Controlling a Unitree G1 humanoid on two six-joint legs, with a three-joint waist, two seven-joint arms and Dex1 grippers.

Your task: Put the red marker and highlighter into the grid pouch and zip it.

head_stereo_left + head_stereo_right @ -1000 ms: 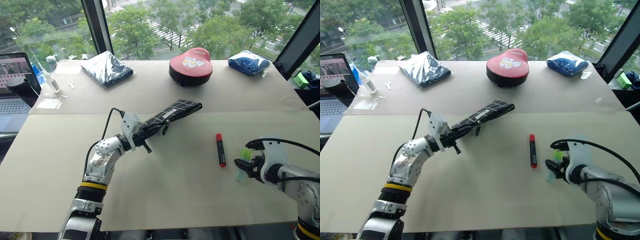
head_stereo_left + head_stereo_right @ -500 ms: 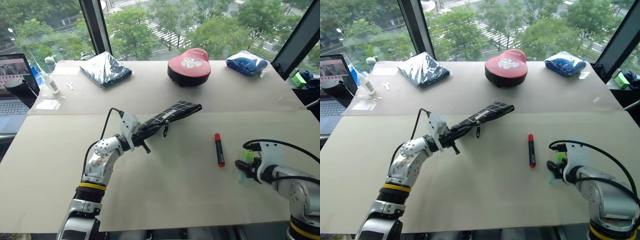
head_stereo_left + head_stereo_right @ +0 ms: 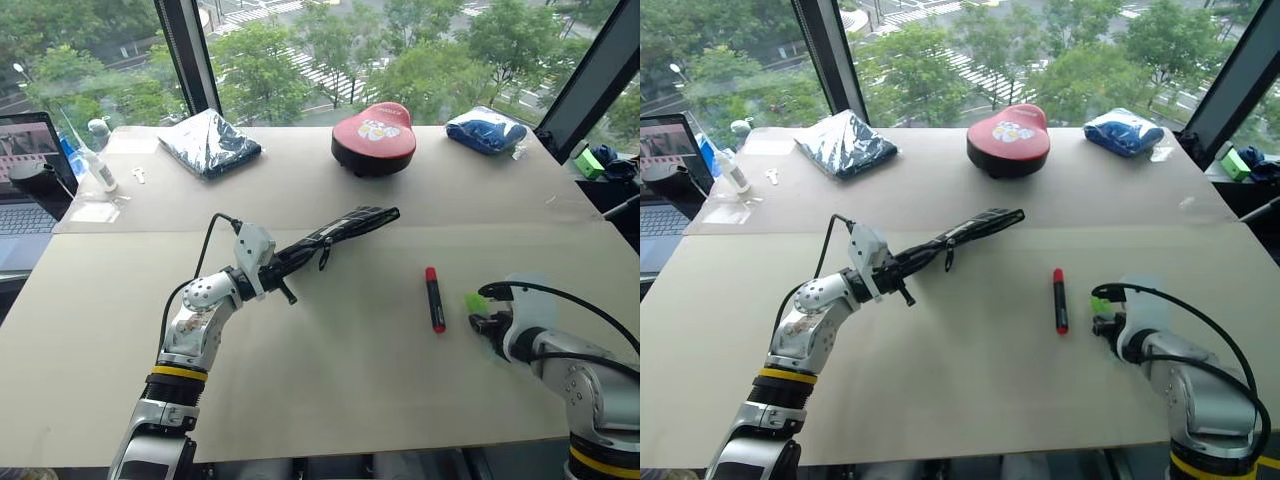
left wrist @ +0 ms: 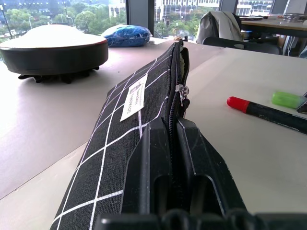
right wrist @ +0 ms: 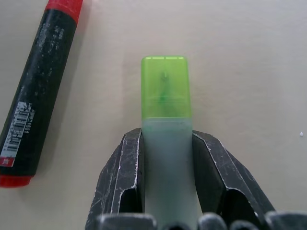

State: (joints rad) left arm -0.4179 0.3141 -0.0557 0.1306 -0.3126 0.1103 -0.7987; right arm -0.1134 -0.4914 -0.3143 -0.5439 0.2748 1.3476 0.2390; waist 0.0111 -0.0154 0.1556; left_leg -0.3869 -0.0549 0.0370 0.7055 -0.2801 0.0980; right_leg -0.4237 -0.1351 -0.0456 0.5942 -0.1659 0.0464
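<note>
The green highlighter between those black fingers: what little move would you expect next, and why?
Probably a lift off the table. The right gripper has its fingers against both sides of the highlighter, which lies beside the red marker, while the left gripper holds the grid pouch up, partly unzipped.

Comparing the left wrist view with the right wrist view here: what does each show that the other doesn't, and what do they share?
Left wrist view: the left gripper shut on the black white-grid fabric pouch, its zipper partly open, with a red-topped dome-shaped object beyond.

Right wrist view: the right gripper with its fingers against the barrel of the pale green highlighter.

Both: the red-capped black marker and highlighter lying on the beige table.
</note>
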